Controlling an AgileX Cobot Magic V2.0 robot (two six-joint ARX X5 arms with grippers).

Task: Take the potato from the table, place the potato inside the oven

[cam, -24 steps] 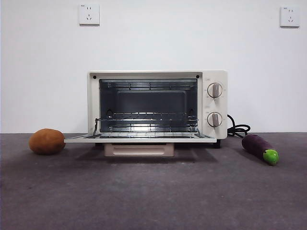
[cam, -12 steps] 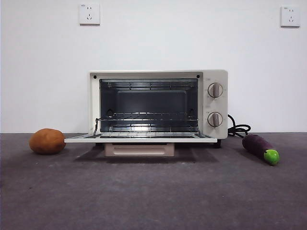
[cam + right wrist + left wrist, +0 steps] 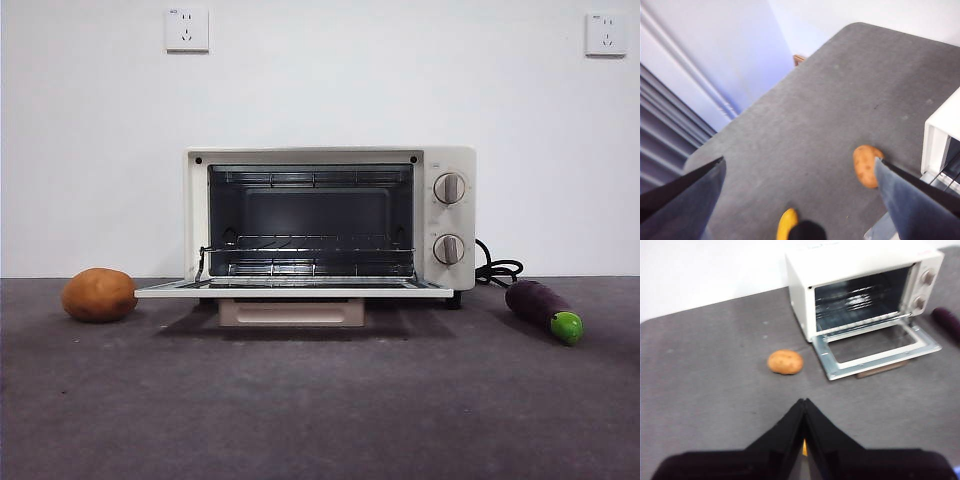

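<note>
The orange-brown potato [image 3: 99,295] lies on the dark grey table [image 3: 320,410], just left of the oven's lowered door. The cream-white oven [image 3: 330,220] stands open, its wire rack bare. In the left wrist view the potato [image 3: 785,362] sits some way ahead of my left gripper [image 3: 804,402], whose jaws are shut together on nothing. My right gripper [image 3: 799,160] hangs high with its jaws wide open; the potato [image 3: 866,165] lies below, close to one jaw and beside the oven's corner [image 3: 940,132]. Neither arm shows in the front view.
A purple eggplant [image 3: 543,310] with a green tip lies right of the oven, near its black cord [image 3: 497,270]. The open door [image 3: 292,291] juts forward over the table. The table's rounded edge [image 3: 805,57] and a wall show in the right wrist view.
</note>
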